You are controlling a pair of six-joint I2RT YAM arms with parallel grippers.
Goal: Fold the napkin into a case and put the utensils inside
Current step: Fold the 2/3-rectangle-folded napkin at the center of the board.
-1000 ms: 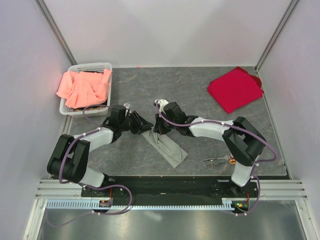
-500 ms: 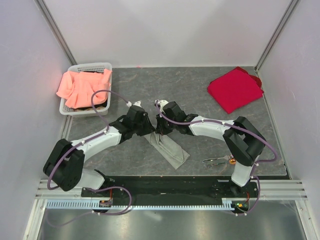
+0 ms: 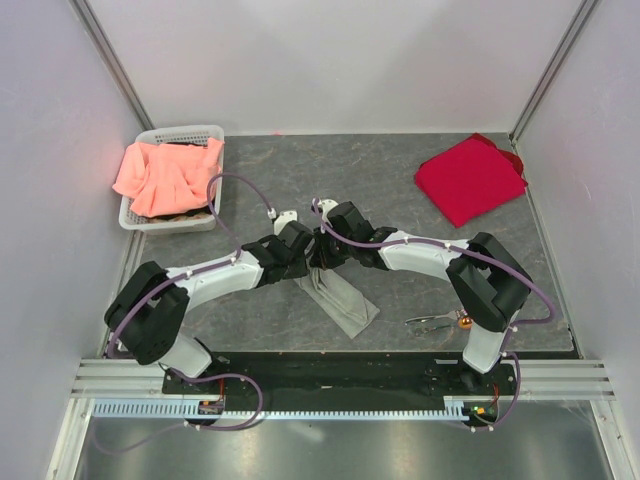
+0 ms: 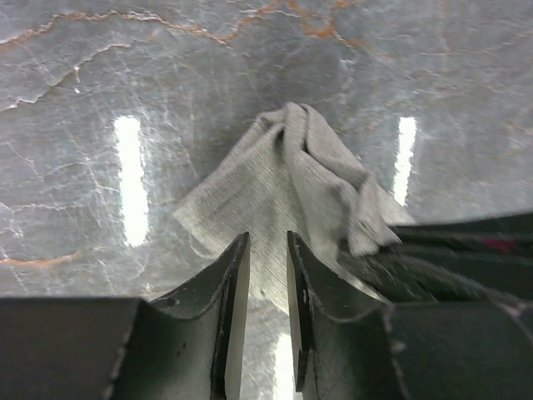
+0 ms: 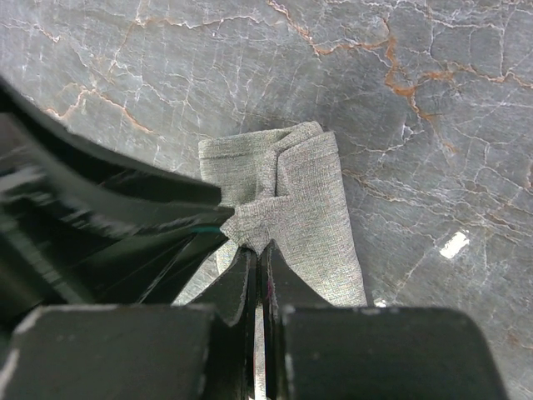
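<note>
The grey-green napkin lies as a narrow folded strip on the dark table, running diagonally toward the near right. Its far end is bunched up where both grippers meet. My right gripper is shut on a raised corner of the napkin. In the top view the right gripper sits at that far end. My left gripper hovers close beside it, jaws a little apart, with cloth showing below the gap and nothing pinched. The utensils lie near the right arm's base.
A bright red cloth lies folded at the back right. A white basket at the back left holds a salmon-orange cloth. The right arm's dark links cross the lower right of the left wrist view.
My left gripper has turned and come lower, close beside the right gripper at the napkin's far end. Its jaws have closed a little. The right gripper has kept its hold.
</note>
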